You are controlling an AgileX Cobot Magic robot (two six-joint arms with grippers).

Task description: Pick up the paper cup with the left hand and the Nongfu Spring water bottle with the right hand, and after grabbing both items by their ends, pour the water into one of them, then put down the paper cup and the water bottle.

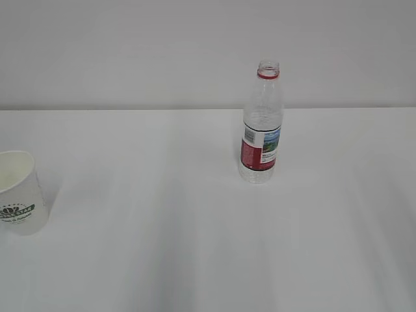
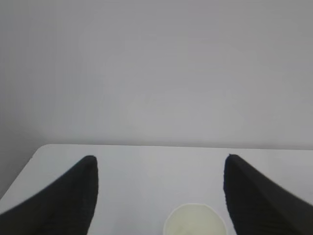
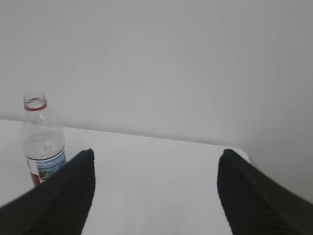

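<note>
Standing upright on the white table (image 1: pixel 162 227), the paper cup (image 1: pixel 21 192) and the Nongfu Spring water bottle (image 1: pixel 261 123) are well apart, and neither is held. In the left wrist view the left hand (image 2: pixel 160 169) has its two black fingers (image 2: pixel 78 196) spread wide with nothing between the tips; the cup's open rim sits low between them, nearer the finger on the right of that view and not touching either. In the right wrist view the right hand (image 3: pixel 156 164) also has its fingers (image 3: pixel 247 196) wide apart and empty; the capless bottle, with its red neck ring, stands outside the finger on the left of that view, partly hidden behind it.
</note>
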